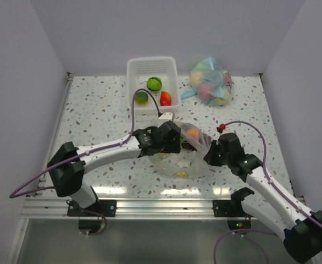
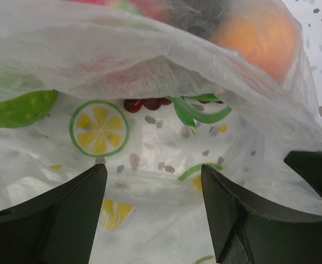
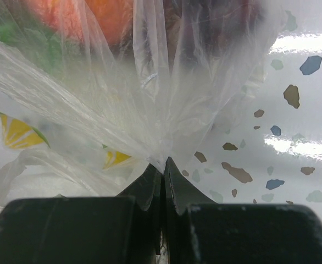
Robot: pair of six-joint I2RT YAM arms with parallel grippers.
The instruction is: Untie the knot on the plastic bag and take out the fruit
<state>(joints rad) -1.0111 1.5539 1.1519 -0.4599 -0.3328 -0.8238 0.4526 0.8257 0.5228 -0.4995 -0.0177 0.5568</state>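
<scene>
The plastic bag [image 1: 186, 159] lies at table centre between both arms. The right gripper [image 3: 162, 165] pinches a gathered fold of its film. The left gripper [image 2: 153, 176] stands spread at the bag's left side, where a film fold drapes across the fruit [image 2: 260, 33]. Farther back stand a white basket [image 1: 132, 70] and, to its right, a blue-tinted bag [image 1: 210, 82].

Legible markings: none. We read no lettering, label, brand, number or sign on the white basket [image 1: 151, 60], on the plastic bag [image 1: 189, 159] in front of the basket, or on the blue-tinted bag [image 1: 210, 82] to the basket's right.
</scene>
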